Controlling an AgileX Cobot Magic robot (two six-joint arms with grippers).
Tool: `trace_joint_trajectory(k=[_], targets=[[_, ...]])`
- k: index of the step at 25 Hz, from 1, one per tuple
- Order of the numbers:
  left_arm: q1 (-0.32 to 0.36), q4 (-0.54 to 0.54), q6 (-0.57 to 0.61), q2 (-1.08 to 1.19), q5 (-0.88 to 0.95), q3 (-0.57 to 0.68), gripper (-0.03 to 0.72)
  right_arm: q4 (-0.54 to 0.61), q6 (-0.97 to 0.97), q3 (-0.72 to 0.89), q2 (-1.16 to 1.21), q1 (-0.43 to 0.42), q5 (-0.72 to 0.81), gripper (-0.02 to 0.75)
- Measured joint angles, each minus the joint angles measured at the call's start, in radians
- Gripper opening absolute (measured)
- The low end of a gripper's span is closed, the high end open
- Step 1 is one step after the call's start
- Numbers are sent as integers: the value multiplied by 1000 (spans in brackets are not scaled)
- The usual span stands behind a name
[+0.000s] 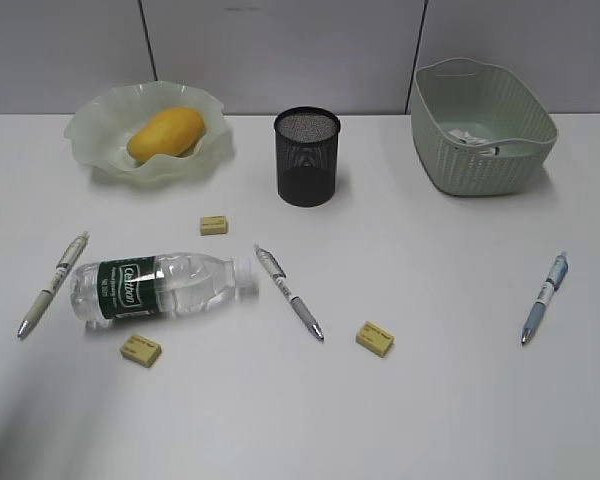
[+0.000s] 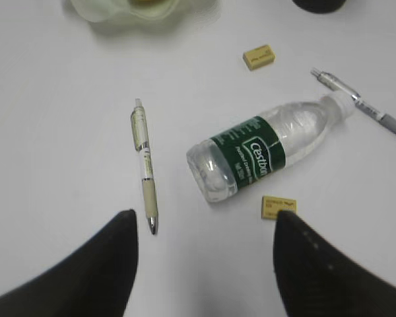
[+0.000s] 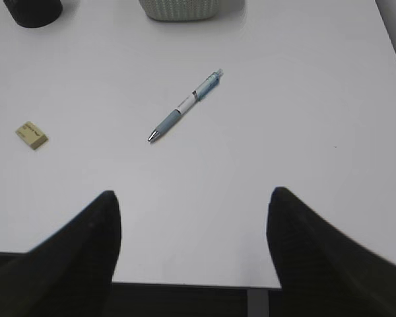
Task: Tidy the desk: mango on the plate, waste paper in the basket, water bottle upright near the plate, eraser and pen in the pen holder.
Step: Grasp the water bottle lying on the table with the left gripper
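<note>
On the desk (image 1: 430,400): three pens (image 1: 289,292), three erasers (image 1: 375,338), one water bottle (image 1: 160,287) lying flat; left pincer (image 2: 204,264) and right pincer (image 3: 193,251) both open, empty.

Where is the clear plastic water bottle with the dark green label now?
In the exterior view the clear plastic water bottle with the dark green label lies on its side at front left of the white desk, between two pens, its cap pointing right.

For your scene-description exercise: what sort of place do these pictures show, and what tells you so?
Probably an office or study desk: a white tabletop against grey partition panels, with pens and erasers scattered by a mesh pen holder.
</note>
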Motion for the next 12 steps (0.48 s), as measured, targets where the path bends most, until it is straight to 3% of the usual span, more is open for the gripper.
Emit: trace_joint_trajectory(k=[8,12], targets=[[-5,-26,61,374,175,-292,491,0,0,0,0,0,0,544],[-68,2,65,502,210,-406,491,0,0,0,0,0,0,544]])
